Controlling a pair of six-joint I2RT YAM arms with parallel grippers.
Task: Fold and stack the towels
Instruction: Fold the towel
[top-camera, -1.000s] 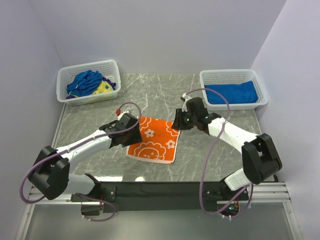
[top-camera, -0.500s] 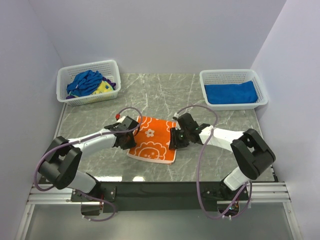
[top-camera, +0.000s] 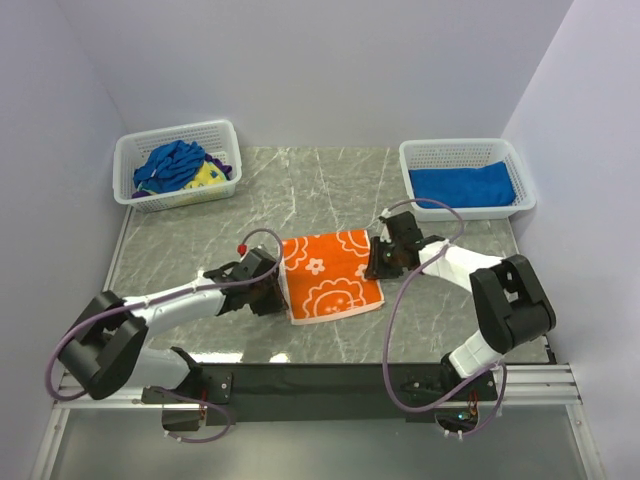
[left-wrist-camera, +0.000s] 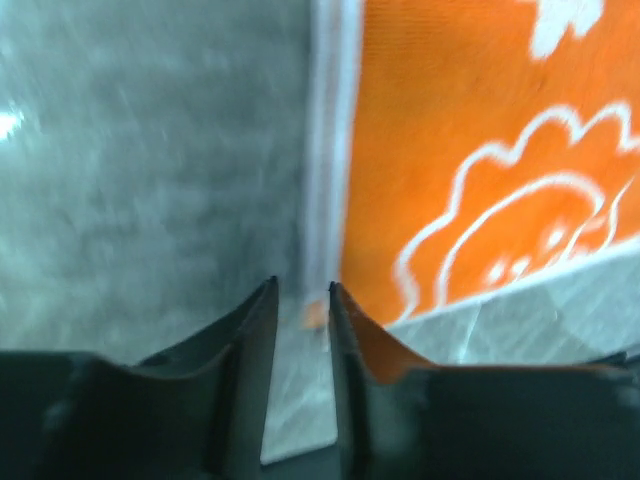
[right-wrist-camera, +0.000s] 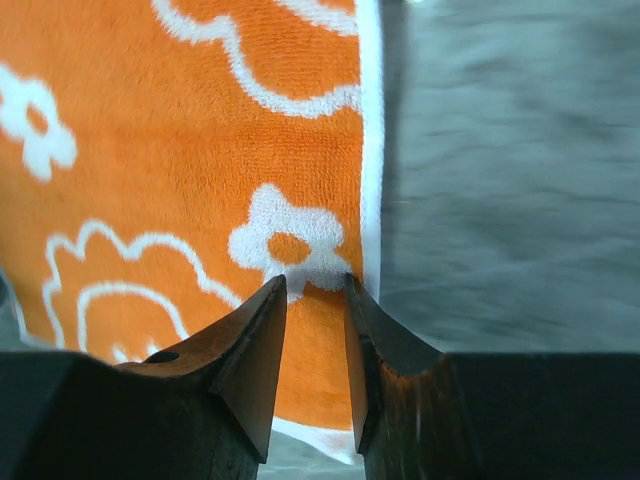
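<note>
The orange towel with white flower outlines (top-camera: 332, 276) lies flat on the marble table, also showing in the left wrist view (left-wrist-camera: 470, 150) and the right wrist view (right-wrist-camera: 200, 150). My left gripper (top-camera: 277, 293) (left-wrist-camera: 302, 288) is at the towel's near-left corner, jaws drawn in to a narrow slit, tips at the white hem. My right gripper (top-camera: 377, 261) (right-wrist-camera: 315, 282) has its tips down on the towel just inside its right hem, jaws equally narrow, no cloth bunched between them. A folded blue towel (top-camera: 462, 186) lies in the right basket. A crumpled blue towel (top-camera: 170, 162) and a yellow one (top-camera: 208, 177) lie in the left basket.
A white mesh basket (top-camera: 125, 150) stands at the back left and another (top-camera: 455, 146) at the back right. Bare marble table (top-camera: 320, 190) lies behind the orange towel. Pale walls close in on the left, back and right.
The orange towel has slid right and turned counterclockwise. Both grippers moved with it: the right one back and right, the left one nearer and right.
</note>
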